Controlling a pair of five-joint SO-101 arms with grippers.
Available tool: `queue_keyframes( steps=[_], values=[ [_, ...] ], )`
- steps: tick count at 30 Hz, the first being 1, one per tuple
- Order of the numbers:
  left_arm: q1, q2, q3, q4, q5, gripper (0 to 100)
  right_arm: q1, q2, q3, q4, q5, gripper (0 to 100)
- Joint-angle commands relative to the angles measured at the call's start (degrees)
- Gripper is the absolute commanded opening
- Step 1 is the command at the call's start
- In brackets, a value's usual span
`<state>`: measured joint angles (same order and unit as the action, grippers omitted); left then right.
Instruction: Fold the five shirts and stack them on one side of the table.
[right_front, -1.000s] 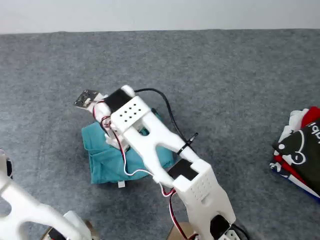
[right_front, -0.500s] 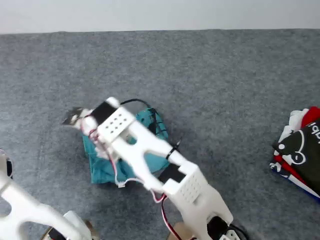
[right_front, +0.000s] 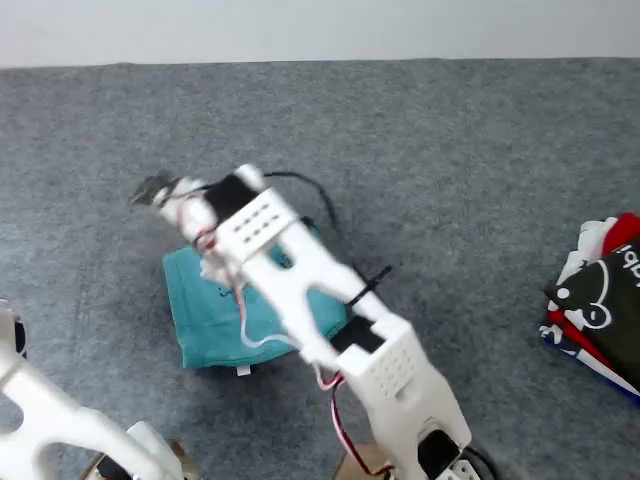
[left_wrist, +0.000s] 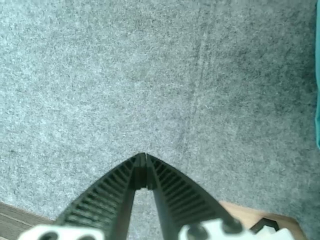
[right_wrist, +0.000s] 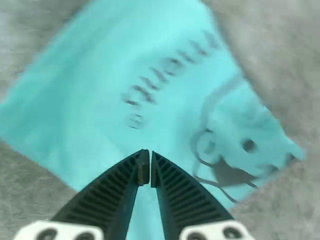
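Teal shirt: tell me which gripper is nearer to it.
Right. The right gripper hangs directly over the teal shirt; the left gripper is off to its side, above bare grey table cover.

My right gripper (right_wrist: 145, 167) has its ribbed black fingers (right_wrist: 117, 197) pressed tip to tip, with nothing between them. Beneath and ahead of the tips spreads a teal shirt (right_wrist: 90, 115). Dark lettering (right_wrist: 167, 80) runs beyond them, and a dark drawn figure (right_wrist: 225, 167) lies off to one side. Grey table (right_wrist: 272, 45) shows past the shirt's edges.
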<state>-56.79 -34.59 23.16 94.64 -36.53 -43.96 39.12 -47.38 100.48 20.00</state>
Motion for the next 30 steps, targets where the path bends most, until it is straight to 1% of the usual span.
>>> queue_keyframes(
  steps=[1,4,8,14,18,22,25,30],
  values=[
    [-0.1,-1.0,-0.2,-0.8,-0.4,1,5.3,1.1,-2.5,2.4,0.7,1.0],
    [-0.1,-1.0,-0.2,-0.8,-0.4,1,9.5,5.7,-2.5,2.3,1.4,1.0],
    [-0.1,-1.0,-0.1,-1.1,-0.4,1,14.6,10.8,-2.9,2.3,6.3,1.0],
    [-0.1,-1.0,-0.1,-1.1,-0.4,1,20.8,11.6,-3.0,2.3,8.1,1.0],
    [-0.1,-1.0,-0.1,-1.1,-0.4,1,20.9,7.7,-3.3,2.3,8.0,1.0],
    [-0.1,-1.0,-0.1,-1.1,-0.4,1,17.5,3.5,-3.3,2.2,8.0,1.0],
    [-0.1,-1.0,-0.1,-1.1,-0.4,1,16.4,3.3,-3.3,0.0,7.9,1.0],
    [-0.1,-1.3,-0.1,-0.8,-0.4,1,17.0,4.6,-3.2,-6.5,7.9,1.0]
  ],
)
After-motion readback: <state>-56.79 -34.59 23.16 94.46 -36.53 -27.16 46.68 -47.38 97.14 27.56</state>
